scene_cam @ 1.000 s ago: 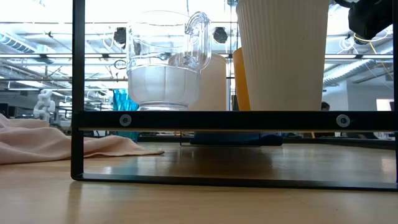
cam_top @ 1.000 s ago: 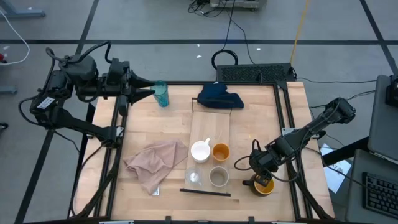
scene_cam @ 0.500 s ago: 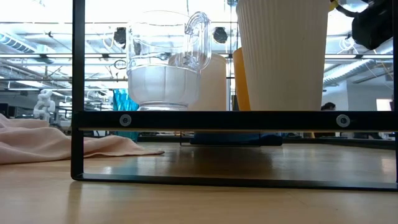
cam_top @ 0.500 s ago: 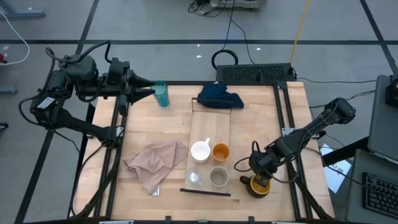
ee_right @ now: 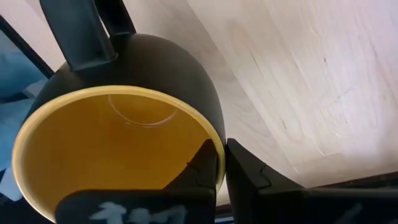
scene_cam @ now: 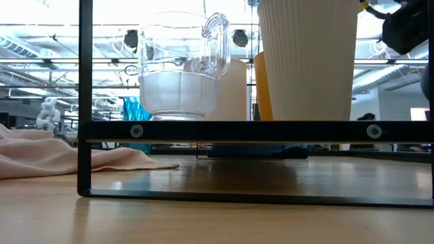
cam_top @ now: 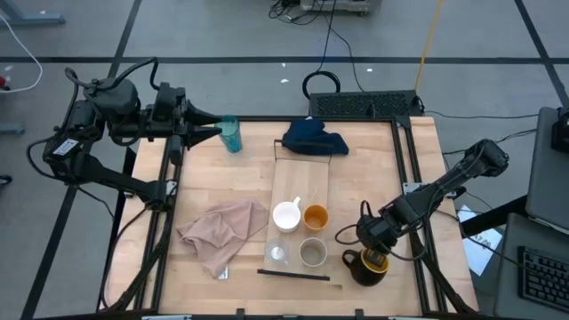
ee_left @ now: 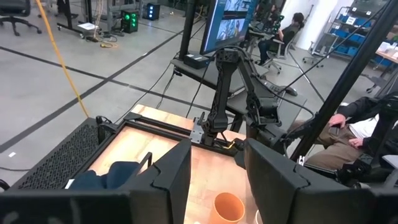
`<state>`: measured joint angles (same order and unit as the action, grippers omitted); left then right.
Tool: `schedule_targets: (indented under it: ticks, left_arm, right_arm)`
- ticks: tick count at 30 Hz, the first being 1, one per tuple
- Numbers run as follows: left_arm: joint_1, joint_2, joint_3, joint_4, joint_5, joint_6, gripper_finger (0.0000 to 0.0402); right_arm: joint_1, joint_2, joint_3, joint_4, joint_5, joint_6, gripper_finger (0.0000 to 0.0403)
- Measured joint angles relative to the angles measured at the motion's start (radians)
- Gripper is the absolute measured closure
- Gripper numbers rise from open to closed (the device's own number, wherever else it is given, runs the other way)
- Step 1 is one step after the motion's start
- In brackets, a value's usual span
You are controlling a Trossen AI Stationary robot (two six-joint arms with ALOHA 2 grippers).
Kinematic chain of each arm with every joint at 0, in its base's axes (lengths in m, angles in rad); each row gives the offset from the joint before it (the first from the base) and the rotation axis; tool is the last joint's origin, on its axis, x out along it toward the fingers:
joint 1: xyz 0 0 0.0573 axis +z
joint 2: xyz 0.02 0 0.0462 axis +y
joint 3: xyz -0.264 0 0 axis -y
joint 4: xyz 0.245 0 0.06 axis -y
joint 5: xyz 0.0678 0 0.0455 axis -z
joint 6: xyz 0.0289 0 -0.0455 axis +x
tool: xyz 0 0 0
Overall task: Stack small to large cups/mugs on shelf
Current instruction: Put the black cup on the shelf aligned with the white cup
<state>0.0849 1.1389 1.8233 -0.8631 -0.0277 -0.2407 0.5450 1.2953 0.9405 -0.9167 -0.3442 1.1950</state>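
Right gripper [cam_top: 372, 259] jaws clamped on dark yellow-lined mug [cam_top: 364, 268] rim, table's 5 o'clock corner. Left gripper [cam_top: 216, 131] jaws apart beside teal tumbler [cam_top: 231, 135], 11 o'clock.

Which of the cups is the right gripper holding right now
The dark yellow-lined mug, off the shelf. The right gripper pinches its rim, while the other cups stand untouched.

Glossy dark yellow-lined mug [ee_right: 155, 81], wooden tabletop [ee_right: 311, 74]
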Motion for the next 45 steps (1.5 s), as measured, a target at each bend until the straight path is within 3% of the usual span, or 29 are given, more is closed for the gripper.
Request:
schedule_targets:
  ticks: [13, 25, 30, 42, 45]
  left_arm:
    - [0.0, 0.0, 0.0, 0.0, -0.018, 0.023, 0.0252]
    - [0.0, 0.0, 0.0, -0.002, -0.06, 0.036, 0.0252]
    - [0.0, 0.0, 0.0, -0.016, -0.063, -0.03, 0.0252]
    - [0.0, 0.055, 0.001, -0.162, -0.048, -0.219, 0.0252]
    - [0.0, 0.083, 0.001, -0.175, 0.023, -0.254, 0.0252]
  right_arm:
    - [-0.001, -0.13, 0.001, -0.113, 0.011, 0.046, 0.04]
    - [-0.001, -0.281, 0.001, -0.13, 0.146, 0.093, 0.04]
    - [-0.002, -0.329, 0.001, -0.126, 0.161, 0.069, 0.04]
    - [-0.002, -0.394, 0.001, 0.096, 0.161, 0.024, 0.04]
    - [-0.002, -0.395, 0.001, 0.152, 0.161, 0.004, 0.04]
